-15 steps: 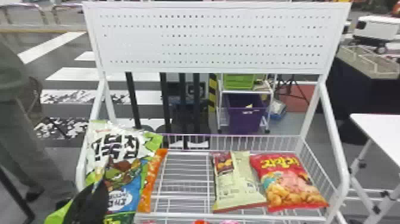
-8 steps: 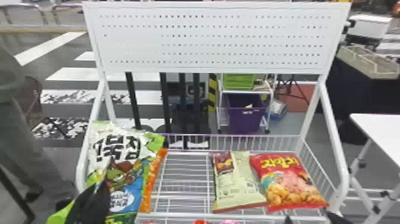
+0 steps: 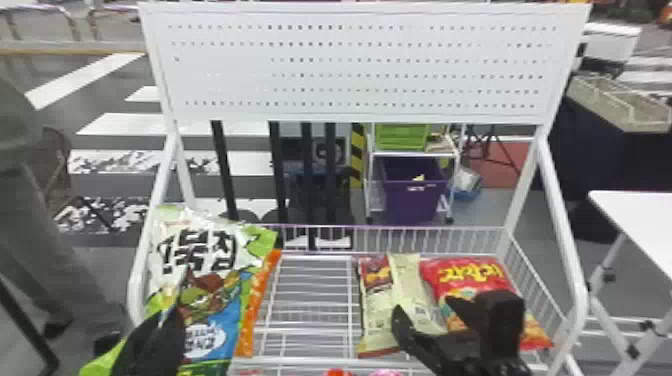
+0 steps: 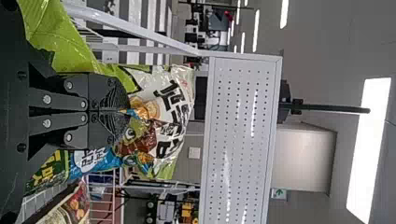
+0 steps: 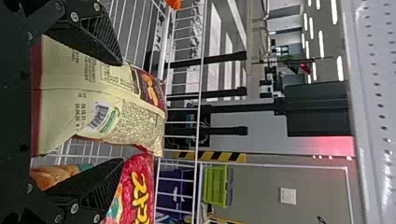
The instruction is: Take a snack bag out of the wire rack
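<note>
My left gripper [image 3: 167, 320] is at the rack's left end, shut on the large green and white snack bag [image 3: 200, 255]. In the left wrist view, the gripper [image 4: 127, 111] has its fingers together on that bag [image 4: 161, 140], which bulges beyond their tips. Over the right part of the wire rack [image 3: 305, 330] is my open right gripper [image 3: 424, 304], by the cream snack bag [image 3: 380, 320] and the red one [image 3: 465, 275]. From the right wrist, the gripper [image 5: 122, 112] has spread fingers on either side of the cream bag [image 5: 93, 100]; contact is unclear. The red bag [image 5: 137, 186] is beside one finger.
An orange bag [image 3: 257, 305] stands against the large bag's right side. Bare wires separate it from the cream bag. White side posts [image 3: 562, 215] and a perforated panel [image 3: 350, 65] frame the rack. A white table [image 3: 640, 215] is at the right.
The right gripper has come up from the bottom edge, over the cream and red bags. My left gripper holds the large bag as before, with only slight movement.
</note>
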Controlling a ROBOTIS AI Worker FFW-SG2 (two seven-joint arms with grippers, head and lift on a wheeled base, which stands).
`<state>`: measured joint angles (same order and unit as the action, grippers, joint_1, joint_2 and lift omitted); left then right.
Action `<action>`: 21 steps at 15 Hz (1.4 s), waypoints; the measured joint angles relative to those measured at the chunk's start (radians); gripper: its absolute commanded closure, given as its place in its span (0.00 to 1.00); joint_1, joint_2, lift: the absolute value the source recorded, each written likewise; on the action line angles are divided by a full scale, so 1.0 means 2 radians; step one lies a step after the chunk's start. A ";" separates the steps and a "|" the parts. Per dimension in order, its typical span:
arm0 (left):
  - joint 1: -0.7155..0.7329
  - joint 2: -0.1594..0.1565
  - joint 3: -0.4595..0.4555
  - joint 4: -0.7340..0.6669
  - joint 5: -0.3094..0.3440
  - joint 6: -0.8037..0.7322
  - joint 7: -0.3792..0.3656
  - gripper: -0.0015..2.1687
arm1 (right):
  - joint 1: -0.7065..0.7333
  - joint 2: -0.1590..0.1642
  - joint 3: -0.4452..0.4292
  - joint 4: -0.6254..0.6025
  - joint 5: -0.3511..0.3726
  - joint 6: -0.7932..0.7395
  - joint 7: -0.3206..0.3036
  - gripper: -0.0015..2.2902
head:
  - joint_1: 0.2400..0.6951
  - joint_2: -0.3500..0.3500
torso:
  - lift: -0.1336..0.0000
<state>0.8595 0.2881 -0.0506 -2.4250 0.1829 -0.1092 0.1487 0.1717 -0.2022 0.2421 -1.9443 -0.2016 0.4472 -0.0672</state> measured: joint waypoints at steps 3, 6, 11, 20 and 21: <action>-0.003 0.000 0.000 0.002 0.000 0.002 0.000 0.98 | -0.068 0.012 0.018 0.063 -0.001 0.035 0.000 0.13 | 0.57 0.50 | 1.00; -0.005 0.001 0.003 0.004 0.003 0.002 0.000 0.98 | -0.100 0.021 0.031 0.101 0.000 0.057 0.003 0.41 | 0.57 0.50 | 1.00; -0.007 0.003 0.004 0.007 0.004 0.002 0.000 0.98 | -0.121 0.028 0.043 0.121 -0.008 0.090 0.007 0.88 | 0.57 0.50 | 1.00; -0.002 0.004 0.004 0.000 0.003 0.002 0.002 0.98 | -0.079 0.007 0.041 0.030 -0.016 0.111 -0.011 0.91 | 0.57 0.50 | 1.00; -0.001 0.004 0.004 -0.001 0.003 0.002 0.002 0.98 | -0.067 -0.001 0.037 0.008 -0.016 0.111 -0.015 0.91 | 0.57 0.50 | 1.00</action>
<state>0.8577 0.2961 -0.0430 -2.4272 0.1890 -0.1056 0.1519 0.0378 -0.2034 0.3159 -1.9285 -0.2341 0.6694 -0.0971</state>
